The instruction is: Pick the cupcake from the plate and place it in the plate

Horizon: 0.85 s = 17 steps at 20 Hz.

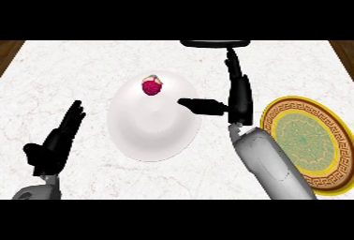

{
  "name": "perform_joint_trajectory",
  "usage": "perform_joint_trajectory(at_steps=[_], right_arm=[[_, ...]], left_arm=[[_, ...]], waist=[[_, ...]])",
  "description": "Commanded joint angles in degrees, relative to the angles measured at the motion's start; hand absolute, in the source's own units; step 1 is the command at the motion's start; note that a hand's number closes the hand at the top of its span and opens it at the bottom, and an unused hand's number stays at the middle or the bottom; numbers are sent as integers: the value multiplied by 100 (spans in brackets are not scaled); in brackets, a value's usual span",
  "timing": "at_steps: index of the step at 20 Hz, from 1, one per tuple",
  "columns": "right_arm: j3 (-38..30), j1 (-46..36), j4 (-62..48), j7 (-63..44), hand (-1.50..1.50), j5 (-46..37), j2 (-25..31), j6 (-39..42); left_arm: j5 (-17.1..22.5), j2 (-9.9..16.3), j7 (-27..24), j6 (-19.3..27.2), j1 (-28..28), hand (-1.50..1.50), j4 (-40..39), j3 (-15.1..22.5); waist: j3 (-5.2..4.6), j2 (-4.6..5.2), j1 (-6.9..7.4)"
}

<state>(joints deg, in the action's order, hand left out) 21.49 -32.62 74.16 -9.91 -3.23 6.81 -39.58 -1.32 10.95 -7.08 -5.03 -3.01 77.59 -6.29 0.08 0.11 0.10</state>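
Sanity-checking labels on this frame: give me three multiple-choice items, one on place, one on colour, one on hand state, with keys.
1. Where is the cupcake?
A. On the white plate, near its far edge
B. On the gold-rimmed plate
C. On the bare counter

2. What colour is the centre of the plate at the view's right?
A. Red
B. Green
C. Black

3. How is the right hand?
A. Curled round the cupcake
B. Resting flat on the gold-rimmed plate
C. Open, fingers straight, thumb out over the white plate

Key: 1 A, the cupcake sits on white near that plate's far rim. 2 B, a pale green pattern fills the centre inside a gold and brown border. 3 C, its fingers point away from the robot and hold nothing.
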Motion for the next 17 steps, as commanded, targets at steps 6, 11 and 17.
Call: perform_joint_trajectory(at_steps=[6,11,17], right_arm=[[-816,1510,308,1924,-150,1009,1041,2008],[-1216,1782,30,2508,-150,940,1183,2544],[-1654,1928,-442,3074,-150,633,862,2621]], left_arm=[[50,18,52,-67,172,0,148,-61],[-203,-207,117,122,1,0,193,164],[20,-38,231,-148,-65,0,117,-99]], waist=[[-4,-13,-10],[-6,-12,-13],[-7,-11,-7]])
